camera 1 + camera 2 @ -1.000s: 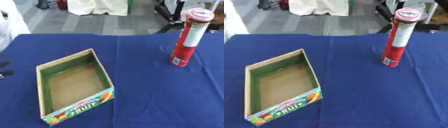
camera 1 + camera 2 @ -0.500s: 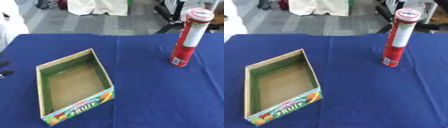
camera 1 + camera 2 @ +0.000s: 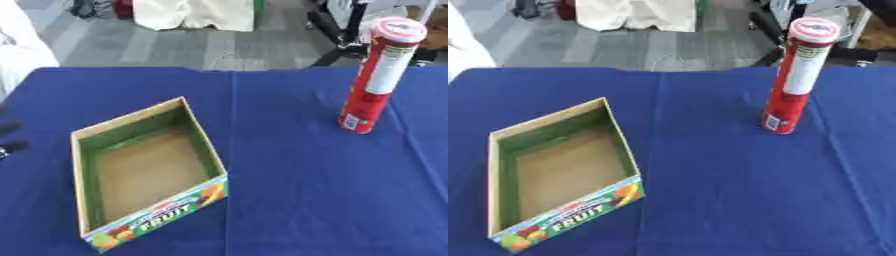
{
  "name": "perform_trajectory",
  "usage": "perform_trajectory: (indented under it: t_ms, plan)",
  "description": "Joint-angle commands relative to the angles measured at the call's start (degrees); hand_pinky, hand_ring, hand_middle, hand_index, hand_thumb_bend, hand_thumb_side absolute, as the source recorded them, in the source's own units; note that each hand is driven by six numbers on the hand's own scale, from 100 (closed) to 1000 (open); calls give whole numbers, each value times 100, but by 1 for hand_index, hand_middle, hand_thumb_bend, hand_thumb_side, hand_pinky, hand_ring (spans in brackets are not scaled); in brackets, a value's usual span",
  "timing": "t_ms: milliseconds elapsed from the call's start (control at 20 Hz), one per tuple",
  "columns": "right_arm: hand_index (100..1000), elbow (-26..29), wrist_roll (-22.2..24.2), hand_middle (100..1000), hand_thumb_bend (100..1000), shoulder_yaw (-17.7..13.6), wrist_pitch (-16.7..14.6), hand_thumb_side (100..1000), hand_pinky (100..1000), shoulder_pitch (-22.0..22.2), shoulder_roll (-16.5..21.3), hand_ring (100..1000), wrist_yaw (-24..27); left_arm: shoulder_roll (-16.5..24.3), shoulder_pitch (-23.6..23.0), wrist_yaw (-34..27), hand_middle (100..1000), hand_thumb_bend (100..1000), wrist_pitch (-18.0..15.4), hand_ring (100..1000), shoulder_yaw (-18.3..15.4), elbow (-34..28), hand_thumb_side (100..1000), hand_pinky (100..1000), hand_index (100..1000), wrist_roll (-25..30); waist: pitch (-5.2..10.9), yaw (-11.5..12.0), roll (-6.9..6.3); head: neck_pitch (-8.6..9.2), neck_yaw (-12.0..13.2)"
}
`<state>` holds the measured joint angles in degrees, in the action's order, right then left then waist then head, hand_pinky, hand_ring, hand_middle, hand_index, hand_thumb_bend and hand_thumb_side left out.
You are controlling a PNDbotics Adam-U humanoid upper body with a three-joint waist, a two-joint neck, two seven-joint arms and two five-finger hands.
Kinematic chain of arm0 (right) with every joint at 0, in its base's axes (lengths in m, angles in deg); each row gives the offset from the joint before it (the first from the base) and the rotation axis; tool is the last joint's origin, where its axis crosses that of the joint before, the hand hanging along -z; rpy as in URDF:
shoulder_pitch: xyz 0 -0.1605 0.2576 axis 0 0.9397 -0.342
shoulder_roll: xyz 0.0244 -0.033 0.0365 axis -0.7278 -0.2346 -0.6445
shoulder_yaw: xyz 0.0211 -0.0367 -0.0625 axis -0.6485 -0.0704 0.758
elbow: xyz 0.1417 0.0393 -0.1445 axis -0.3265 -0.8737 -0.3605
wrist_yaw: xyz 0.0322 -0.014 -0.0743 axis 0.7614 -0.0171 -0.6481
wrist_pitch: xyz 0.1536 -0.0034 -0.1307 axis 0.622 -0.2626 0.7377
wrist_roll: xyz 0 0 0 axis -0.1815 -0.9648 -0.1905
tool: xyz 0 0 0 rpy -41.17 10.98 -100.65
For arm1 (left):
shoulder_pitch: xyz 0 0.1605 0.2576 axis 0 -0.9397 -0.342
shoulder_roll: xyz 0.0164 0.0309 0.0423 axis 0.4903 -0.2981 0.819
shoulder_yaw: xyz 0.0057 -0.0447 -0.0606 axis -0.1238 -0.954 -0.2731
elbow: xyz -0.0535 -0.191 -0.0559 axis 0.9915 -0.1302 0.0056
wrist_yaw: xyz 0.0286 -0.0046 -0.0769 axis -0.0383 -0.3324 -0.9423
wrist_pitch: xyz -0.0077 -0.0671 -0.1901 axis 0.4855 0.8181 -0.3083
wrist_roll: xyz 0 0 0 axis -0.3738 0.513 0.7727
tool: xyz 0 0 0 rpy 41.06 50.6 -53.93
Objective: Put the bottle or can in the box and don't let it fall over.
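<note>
Nothing Moved Yet: Can Waits Across From an Empty Box

Well, we're right at the start, folks. The tall red can [image 3: 378, 77] stands upright on the blue tabletop [image 3: 306, 190], far right side, pink lid on top, well apart from the box. And the box [image 3: 140, 170], open-topped, green inside with a fruit print on its near end, sits on the left, empty as far as the views show, its bare brown floor in plain sight. So by my reading nothing is done: the reach, the grasp, the carry and the upright set-down are all left. That can is tall and narrow, so I'd judge it tippy when it goes in.

Now the hands. A dark shape [image 3: 9, 137] shows at the left edge of the left eye view, possibly the left hand, but I cannot tell how its fingers stand. It touches neither can nor box. The right hand shows in neither view.
</note>
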<state>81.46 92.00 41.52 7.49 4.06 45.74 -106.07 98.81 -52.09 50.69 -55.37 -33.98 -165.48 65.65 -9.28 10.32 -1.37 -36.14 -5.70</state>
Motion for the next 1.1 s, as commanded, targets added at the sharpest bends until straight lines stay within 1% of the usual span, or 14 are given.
perform_trajectory:
  t_ms: [50,200,350,600,800,950,1100]
  plan:
    - [949,-21,474,889,184,68,-55,1000,906,-249,65,933,-618,123,52,30,841,202,6,819,-11,-76,895,718,770,13,107,6,0,24,-6]
    - [951,-141,689,892,189,177,-78,1000,902,-393,-67,932,-963,125,47,31,841,201,7,819,-9,-74,895,718,770,18,111,17,-7,27,8]
    - [952,-300,795,885,185,281,-63,1000,898,-521,-207,922,-1196,127,47,30,841,201,8,820,-3,-73,895,717,770,23,114,21,-9,17,21]
    - [957,-581,915,887,177,439,-49,1000,901,-700,-408,921,-1313,125,52,33,841,201,20,821,12,-70,897,717,770,47,112,24,-12,-20,36]
    - [959,-681,1106,894,165,526,16,1000,902,-750,-455,926,-1448,127,42,43,841,201,26,821,15,-66,898,716,770,60,113,29,-11,-45,48]
    - [960,-681,1270,895,158,559,92,1000,902,-744,-463,926,-1537,126,35,46,841,201,29,821,16,-62,899,716,770,61,117,26,-5,-20,34]
    - [961,-644,1357,898,154,575,129,1000,904,-692,-461,928,-1498,128,37,48,841,201,32,822,20,-62,899,716,770,66,115,22,1,31,23]
